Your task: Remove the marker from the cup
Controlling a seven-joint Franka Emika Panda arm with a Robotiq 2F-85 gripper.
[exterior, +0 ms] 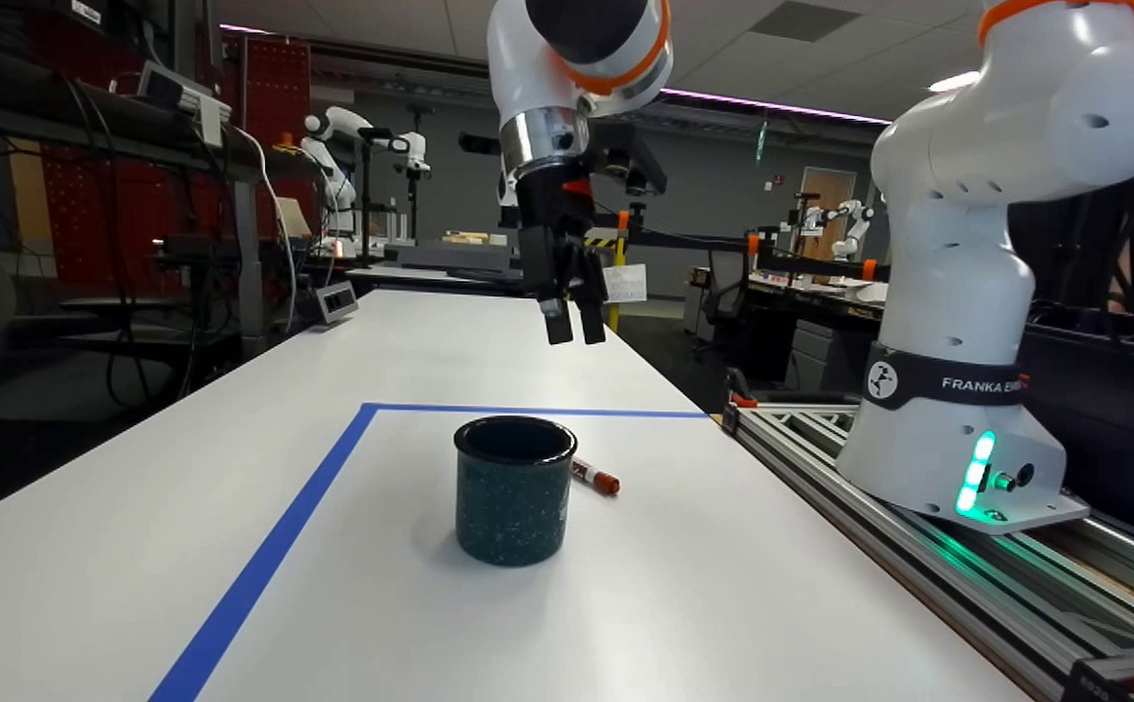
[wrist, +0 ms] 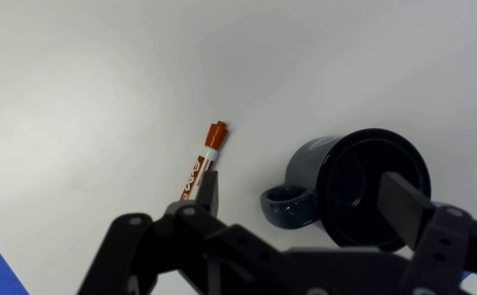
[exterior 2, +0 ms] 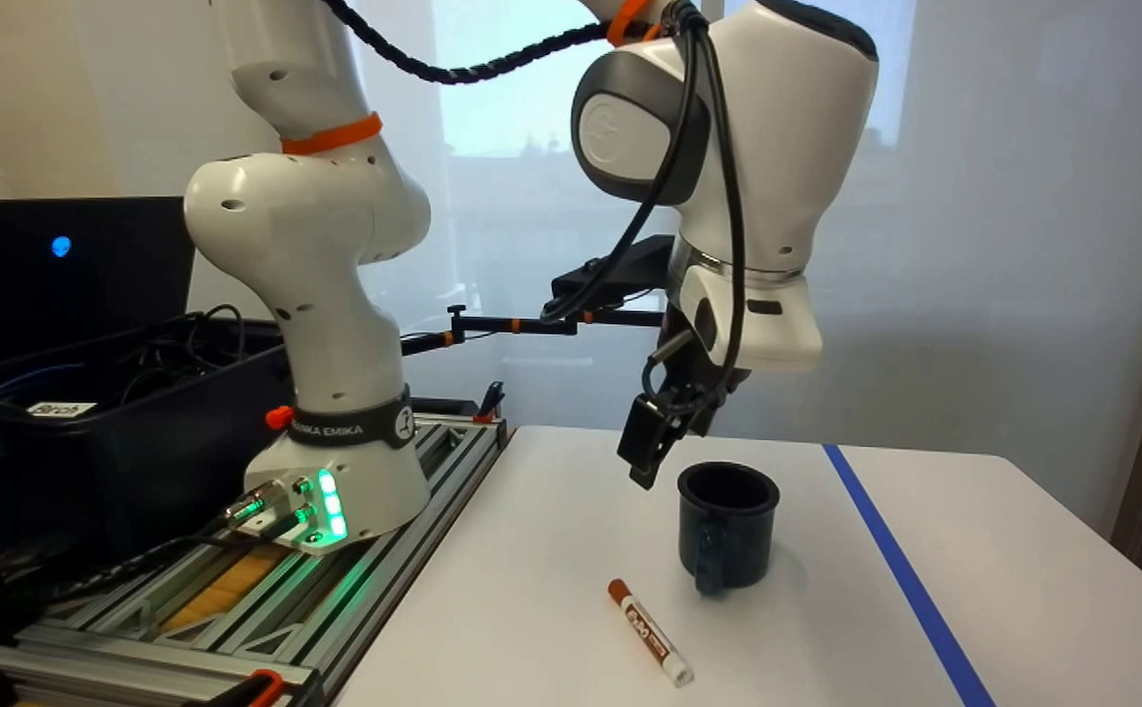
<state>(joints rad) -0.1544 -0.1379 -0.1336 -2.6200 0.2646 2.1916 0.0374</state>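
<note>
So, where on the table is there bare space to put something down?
Bare: between the cup and the blue tape, and between the marker and the metal rail. Crowded: between marker and cup, both partly behind the fingers in the wrist view.

Cup (exterior: 513, 512) glossy, speckled enamel-look; marker (exterior 2: 650, 633) smooth plastic; tabletop (exterior: 645, 604) smooth.

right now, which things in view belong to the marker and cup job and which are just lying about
For the job:
cup, standing upright
marker, lying outside the cup
hand, open, holding nothing

Not part of it:
blue tape on the white table
dark bin
small grey box
</note>
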